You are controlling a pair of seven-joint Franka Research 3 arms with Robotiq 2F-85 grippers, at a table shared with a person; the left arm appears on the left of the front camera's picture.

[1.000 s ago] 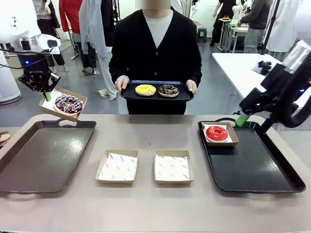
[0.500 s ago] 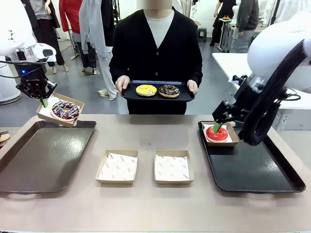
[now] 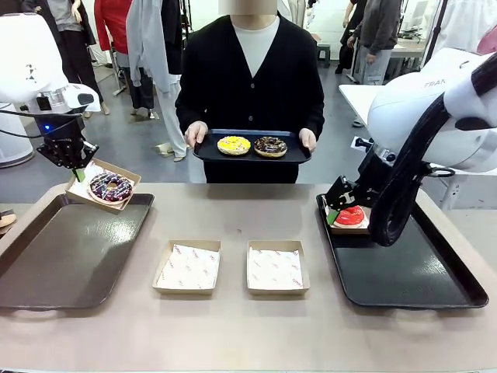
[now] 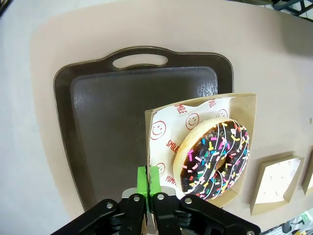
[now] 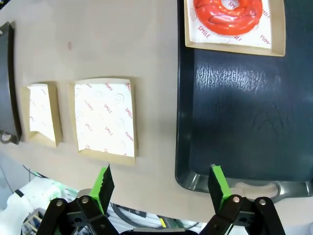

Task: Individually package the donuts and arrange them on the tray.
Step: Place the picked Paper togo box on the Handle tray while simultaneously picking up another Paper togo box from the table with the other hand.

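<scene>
**Trainee:** What does the left side show?

**Operator:** I read the left gripper [image 4: 149, 177] as pinched tight on one wall of the carried box [image 4: 166, 128], with only cardboard and liner between its pads. The purple donut [image 4: 217, 156] lies in that box, just beside the fingertips. Beyond them is the left tray [image 4: 98, 127], and the box is at that tray's handle end. I cannot tell whether the box touches the tray. I judge the step in hand to be setting this packaged donut down. The next move calls for a level descent onto the tray floor, then a release.

**Trainee:** And the right side?

**Operator:** The right gripper [image 5: 161, 182] stands spread wide with nothing between its fingers. Well ahead of its tips, the red donut [image 5: 227, 14] sits boxed in a corner of the right tray [image 5: 234, 112]. The two empty boxes [image 5: 103, 120] lie on the table off to one side.

**Trainee:** What does one view add to another?

**Operator:** The left wrist view settles the grip on the box wall, which the front view leaves too small to read. The front view adds the person's tray [image 3: 203, 153], held across the table. It carries the yellow donut [image 3: 233, 144] and the chocolate donut [image 3: 270, 145], both unpackaged.
</scene>
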